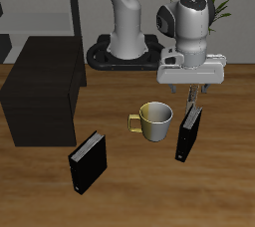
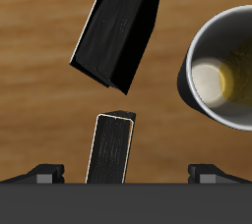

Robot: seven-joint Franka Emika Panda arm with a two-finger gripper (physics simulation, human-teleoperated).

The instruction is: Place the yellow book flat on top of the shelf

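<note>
Pincer: the white two-finger pincer hangs above the tabletop, spread wide with nothing held. In the wrist view its fingertips sit far apart.

Yellow book: here's the catch, only a bit of a pale cover shows in the exterior view. Every other book reads dark, but I cannot tell for certain which one it is.

Likeliest target: the thin upright book with a pale edge stands right below the pincer, just beside the pale yellow ceramic mug.

Key relation: in the wrist view that narrow slab lies between the fingertips. Its long edge runs across the line joining them, so closing should pinch its thin sides.

Other books: a black book stands nearer the front edge. The wrist view also shows a large tilted black slab.

Shelf: the big matte black box cabinet sits well apart, to the left of the mug in the exterior view, with its flat top bare.

Progress: my call is that the grasp has not started.
</note>
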